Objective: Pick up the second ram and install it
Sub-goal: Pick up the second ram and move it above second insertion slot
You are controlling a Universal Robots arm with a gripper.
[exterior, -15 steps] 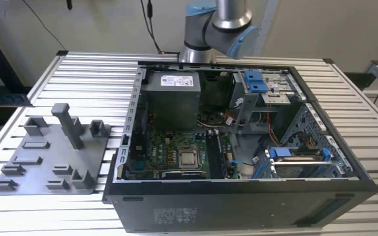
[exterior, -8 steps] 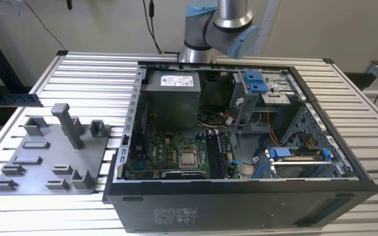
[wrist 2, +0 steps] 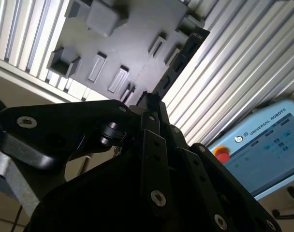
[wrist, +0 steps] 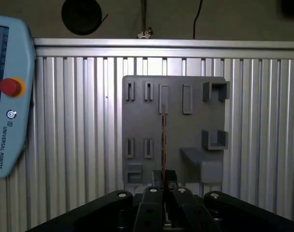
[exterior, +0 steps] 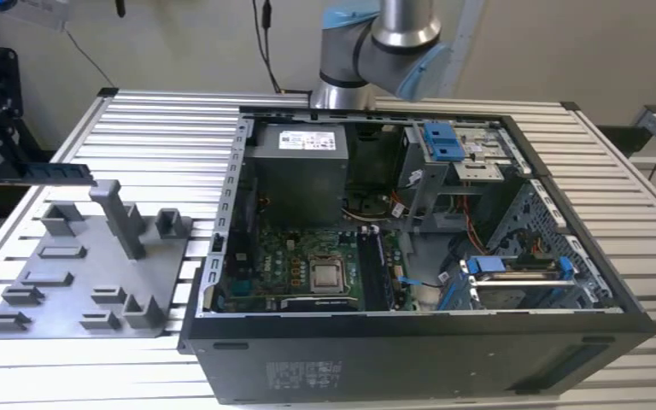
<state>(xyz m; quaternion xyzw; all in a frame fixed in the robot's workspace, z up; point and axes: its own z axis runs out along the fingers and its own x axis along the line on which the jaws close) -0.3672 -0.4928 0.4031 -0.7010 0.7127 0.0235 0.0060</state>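
The end effector is clenched on the second ram and holds it level above the grey tray on the surface. Beside it, the open computer case holds the motherboard & the power supply.

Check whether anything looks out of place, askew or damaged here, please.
Nothing stands out. The second ram sits straight in the gripper above the grey tray, and the open computer case shows nothing spilled or visibly damaged.
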